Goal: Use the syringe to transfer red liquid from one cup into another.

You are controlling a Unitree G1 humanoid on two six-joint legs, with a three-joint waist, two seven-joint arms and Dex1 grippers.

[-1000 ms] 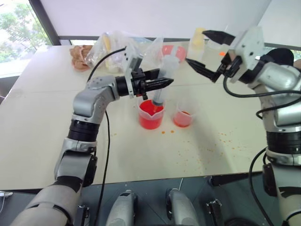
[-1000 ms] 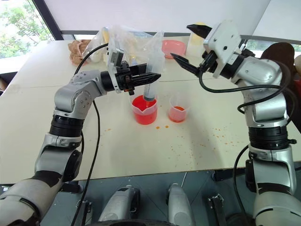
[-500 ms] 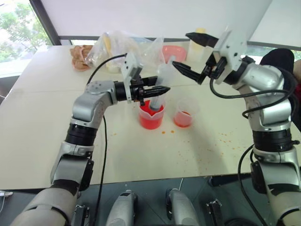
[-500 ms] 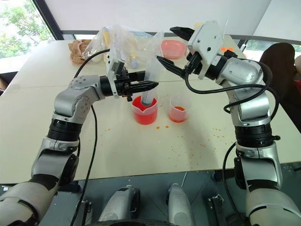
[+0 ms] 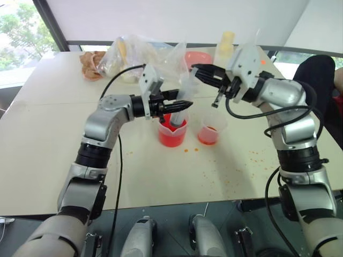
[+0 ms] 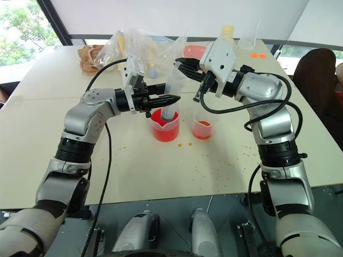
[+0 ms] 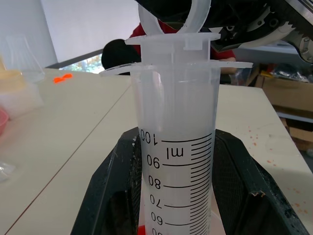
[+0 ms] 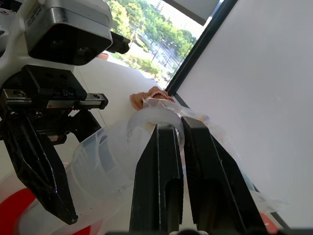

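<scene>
On the worktop (image 5: 161, 176) the beaker (image 5: 172, 130) of red liquid (image 5: 171, 138) sits just beside the small cup (image 5: 209, 129), w/ the syringe (image 7: 176, 166) upright, tip down in the beaker, left gripper (image 5: 179, 104) clamped on its barrel. Behind, the right gripper (image 5: 206, 73), wide open a sec ago, has moved in & snapped together on the plunger ring (image 8: 154, 120) at the top. So the draw-up looks ready to start; cup transfer not yet begun.
</scene>
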